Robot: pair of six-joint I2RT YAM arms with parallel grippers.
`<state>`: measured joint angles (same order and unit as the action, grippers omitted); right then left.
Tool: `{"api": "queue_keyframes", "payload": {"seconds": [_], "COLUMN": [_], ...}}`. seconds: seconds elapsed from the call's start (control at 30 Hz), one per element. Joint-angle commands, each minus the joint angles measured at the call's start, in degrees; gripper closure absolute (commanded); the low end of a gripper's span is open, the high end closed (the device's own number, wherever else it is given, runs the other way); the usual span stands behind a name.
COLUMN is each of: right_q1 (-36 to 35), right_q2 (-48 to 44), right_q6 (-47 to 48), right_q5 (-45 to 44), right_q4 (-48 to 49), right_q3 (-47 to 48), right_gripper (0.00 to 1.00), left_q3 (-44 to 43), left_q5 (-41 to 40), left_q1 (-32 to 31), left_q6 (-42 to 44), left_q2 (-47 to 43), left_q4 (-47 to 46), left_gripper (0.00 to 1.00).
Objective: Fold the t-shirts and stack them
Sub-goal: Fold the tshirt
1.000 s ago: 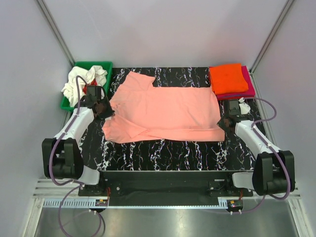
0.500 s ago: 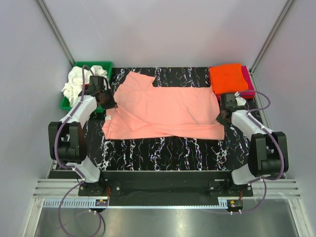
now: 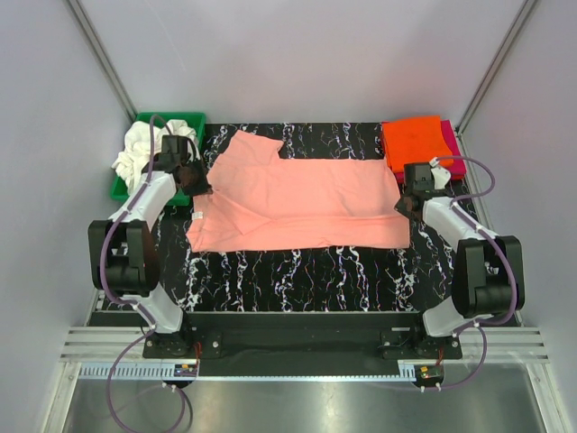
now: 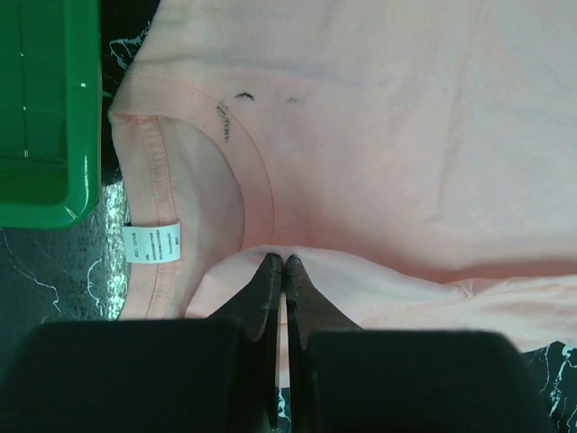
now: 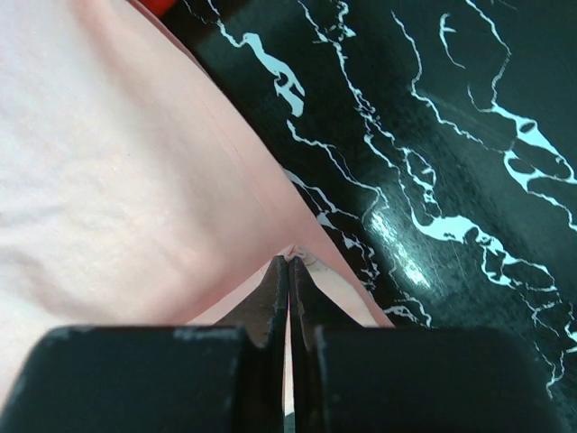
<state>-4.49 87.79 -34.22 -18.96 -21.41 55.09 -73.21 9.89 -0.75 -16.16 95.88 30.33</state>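
A salmon-pink t-shirt (image 3: 302, 203) lies spread across the black marbled table, its near edge folded over toward the far side. My left gripper (image 3: 200, 187) is shut on a fold of the shirt beside the collar (image 4: 257, 194), near a small white label (image 4: 151, 244). My right gripper (image 3: 405, 206) is shut on the shirt's right hem (image 5: 306, 257). A folded bright orange t-shirt (image 3: 416, 142) lies on a folded magenta one (image 3: 453, 153) at the far right corner. White t-shirts (image 3: 142, 149) are heaped in the green bin, with a bit of red cloth hardly showing.
The green plastic bin (image 3: 153, 121) stands at the far left corner, close to my left arm, and its wall shows in the left wrist view (image 4: 45, 117). Grey walls close in the table on both sides. A bare strip of table (image 3: 306, 271) lies in front of the shirt.
Both grippers have moved toward the far side, carrying the shirt's near edge over the rest. The folded band has grown wider and the shirt's front edge now lies straighter.
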Motion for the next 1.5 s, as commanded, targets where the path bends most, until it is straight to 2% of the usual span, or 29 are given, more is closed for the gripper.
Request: {"api": "queue_keyframes", "payload": {"seconds": [0.0, 0.27, 0.53, 1.43, 1.47], "right_q1": [0.4, 0.5, 2.1, 3.6, 3.6], "right_q2": [2.0, 6.3, 8.6, 9.9, 10.0], "right_q6": [2.3, 6.4, 6.0, 6.4, 6.5], "right_q5": [-0.1, 1.7, 1.6, 5.7, 6.3], "right_q4": [4.7, 5.3, 5.3, 6.7, 6.6], "right_q3": [3.2, 5.6, 5.5, 6.7, 6.9], "right_gripper": [1.0, 1.0, 1.0, 1.0, 0.96], "left_q3": [-3.3, -5.2, -8.0, -11.1, -11.2], "left_q5": [-1.4, 0.0, 0.2, 1.3, 1.5], "left_q1": [0.4, 0.4, 0.5, 0.7, 0.7], "left_q6": [1.6, 2.0, 2.4, 1.3, 1.1], "left_q2": [0.5, 2.9, 6.2, 10.1, 10.3], "left_q4": [-1.9, -1.8, -1.8, -2.0, -2.0], "left_gripper": [1.0, 1.0, 1.0, 1.0, 1.0]}}
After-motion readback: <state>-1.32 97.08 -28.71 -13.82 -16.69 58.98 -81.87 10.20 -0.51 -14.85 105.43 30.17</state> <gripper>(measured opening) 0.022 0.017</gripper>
